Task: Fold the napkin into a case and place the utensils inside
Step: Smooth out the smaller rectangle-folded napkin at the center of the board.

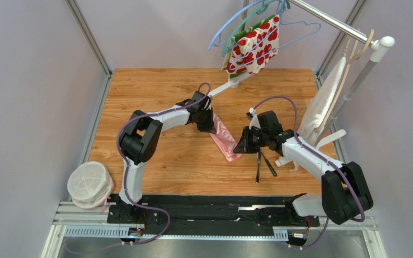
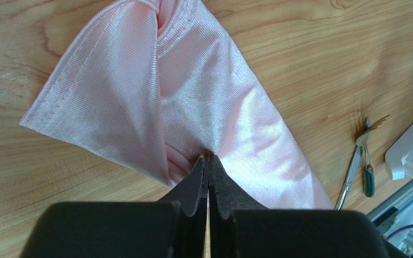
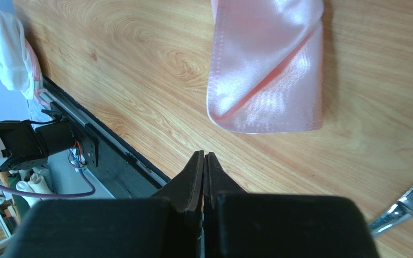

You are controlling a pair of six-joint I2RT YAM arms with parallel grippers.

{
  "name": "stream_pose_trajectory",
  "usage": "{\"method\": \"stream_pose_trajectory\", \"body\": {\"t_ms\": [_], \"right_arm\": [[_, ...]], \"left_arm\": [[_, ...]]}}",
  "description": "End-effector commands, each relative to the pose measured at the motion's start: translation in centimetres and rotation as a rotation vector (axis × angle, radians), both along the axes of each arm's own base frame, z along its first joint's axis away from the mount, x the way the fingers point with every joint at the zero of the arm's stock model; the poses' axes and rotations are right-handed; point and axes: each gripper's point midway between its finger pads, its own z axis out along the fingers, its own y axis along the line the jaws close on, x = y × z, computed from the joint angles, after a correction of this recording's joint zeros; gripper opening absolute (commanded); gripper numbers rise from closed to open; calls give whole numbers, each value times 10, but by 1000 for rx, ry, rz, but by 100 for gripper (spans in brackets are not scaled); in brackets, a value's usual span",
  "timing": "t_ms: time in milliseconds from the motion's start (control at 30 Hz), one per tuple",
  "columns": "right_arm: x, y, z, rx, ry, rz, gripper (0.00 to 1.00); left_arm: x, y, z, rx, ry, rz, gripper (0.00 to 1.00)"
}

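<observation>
Napkin (image 2: 219, 107) — shiny pink, folded narrow, left hand (image 2: 208, 161) pinching it, right hand (image 3: 203, 158) shut, empty

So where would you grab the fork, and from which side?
By its handle, away from the tines, from straight above, closing across its narrow width: the fork lies flat on the table, so only its thin sides offer a grip.

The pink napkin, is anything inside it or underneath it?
Only the wooden table shows beneath the napkin. The fork and the other utensil lie on bare wood beside it, outside. Its inner folds are covered, so their contents cannot be seen.
</observation>
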Motion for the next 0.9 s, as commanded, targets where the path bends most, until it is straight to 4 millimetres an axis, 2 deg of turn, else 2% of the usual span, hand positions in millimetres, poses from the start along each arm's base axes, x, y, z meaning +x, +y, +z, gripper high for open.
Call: {"method": "stream_pose_trajectory", "body": {"t_ms": [0, 33, 67, 100, 133, 200, 233, 367, 567, 867], "right_arm": [[35, 4, 17, -2, -53, -5, 0], [50, 11, 29, 13, -78, -8, 0], [59, 15, 31, 20, -85, -4, 0], [70, 19, 18, 11, -58, -14, 0], [82, 24, 24, 18, -73, -16, 0], [89, 33, 16, 42, -50, -5, 0], [89, 36, 6, 44, -20, -2, 0], [75, 42, -18, 47, 36, 17, 0], [60, 43, -39, 58, 80, 20, 0], [16, 24, -99, 13, 182, 4, 0]], "left_arm": [[-8, 15, -14, 59, 28, -1, 0], [-9, 15, -16, 57, 32, -1, 0], [-9, 13, -15, 52, 34, -3, 0], [-9, 14, -16, 52, 36, 0, 0], [-10, 13, -16, 50, 38, -3, 0], [-10, 14, -17, 52, 40, -1, 0], [-11, 14, -18, 53, 41, -1, 0], [-9, 15, -18, 58, 38, -1, 0], [-10, 14, -17, 55, 43, -1, 0], [-5, 23, -18, 65, 42, -8, 0]]}}
